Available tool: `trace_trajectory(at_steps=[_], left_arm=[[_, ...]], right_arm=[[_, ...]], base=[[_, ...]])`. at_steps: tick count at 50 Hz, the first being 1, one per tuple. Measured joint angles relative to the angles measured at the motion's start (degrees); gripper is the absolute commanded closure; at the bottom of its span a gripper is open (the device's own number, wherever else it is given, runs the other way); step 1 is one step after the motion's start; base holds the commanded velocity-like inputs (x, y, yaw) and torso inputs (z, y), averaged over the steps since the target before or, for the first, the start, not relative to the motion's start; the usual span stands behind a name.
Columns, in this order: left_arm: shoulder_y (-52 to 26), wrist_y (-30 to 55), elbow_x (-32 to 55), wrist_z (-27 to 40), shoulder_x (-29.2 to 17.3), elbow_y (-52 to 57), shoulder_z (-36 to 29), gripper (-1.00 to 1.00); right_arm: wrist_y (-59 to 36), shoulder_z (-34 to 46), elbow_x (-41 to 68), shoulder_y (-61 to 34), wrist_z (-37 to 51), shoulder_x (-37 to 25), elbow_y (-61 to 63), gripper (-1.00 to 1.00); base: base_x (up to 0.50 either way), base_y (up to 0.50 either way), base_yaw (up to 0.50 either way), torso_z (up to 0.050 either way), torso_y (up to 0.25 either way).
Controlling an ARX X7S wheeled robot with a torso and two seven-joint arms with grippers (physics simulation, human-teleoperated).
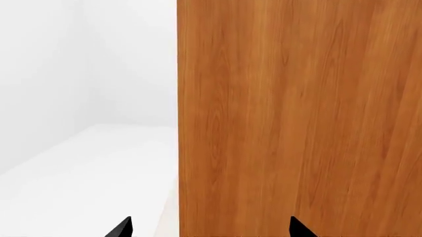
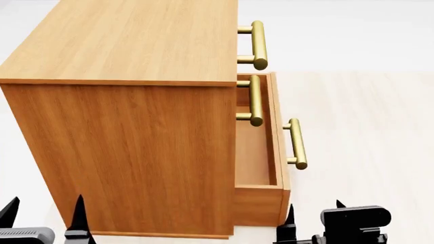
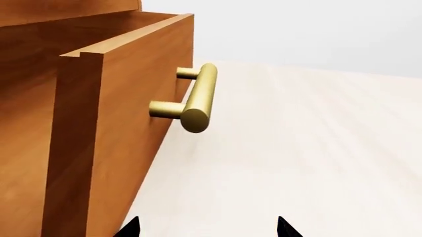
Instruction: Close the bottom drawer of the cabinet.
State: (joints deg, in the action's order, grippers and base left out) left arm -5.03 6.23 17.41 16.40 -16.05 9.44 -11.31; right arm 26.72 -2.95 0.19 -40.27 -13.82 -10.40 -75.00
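Observation:
The cabinet (image 2: 135, 137) stands side-on in the head view, its three drawer fronts facing right. The bottom drawer (image 2: 261, 152) is pulled out part-way, its empty inside showing, with its brass bar handle (image 2: 296, 144) on the front. My right gripper (image 2: 315, 216) is open and empty, low beside the drawer's near front corner. In the right wrist view the drawer front (image 3: 112, 123) and its handle (image 3: 197, 98) are ahead of the open right gripper (image 3: 207, 228). My left gripper (image 2: 44, 216) is open, close to the cabinet's side panel (image 1: 297, 118), which fills much of the left wrist view past the open left gripper (image 1: 211, 228).
The two upper drawers are shut; their brass handles (image 2: 258, 44) (image 2: 255, 100) stick out above the open drawer. Plain white floor (image 2: 366, 127) stretches to the right of the cabinet. White floor and wall (image 1: 79, 98) lie to its left.

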Motion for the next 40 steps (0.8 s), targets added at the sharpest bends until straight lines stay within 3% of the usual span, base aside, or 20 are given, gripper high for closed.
trace_trajectory(at_steps=[40], left_arm=[[-0.13, -0.26, 0.53, 0.64, -0.49, -0.07, -0.85, -1.00]], right_arm=[[0.76, 4.71, -1.57, -1.29, -0.47, 4.69, 0.00, -1.00]], base=[[0.00, 0.00, 0.00, 0.000, 0.001]])
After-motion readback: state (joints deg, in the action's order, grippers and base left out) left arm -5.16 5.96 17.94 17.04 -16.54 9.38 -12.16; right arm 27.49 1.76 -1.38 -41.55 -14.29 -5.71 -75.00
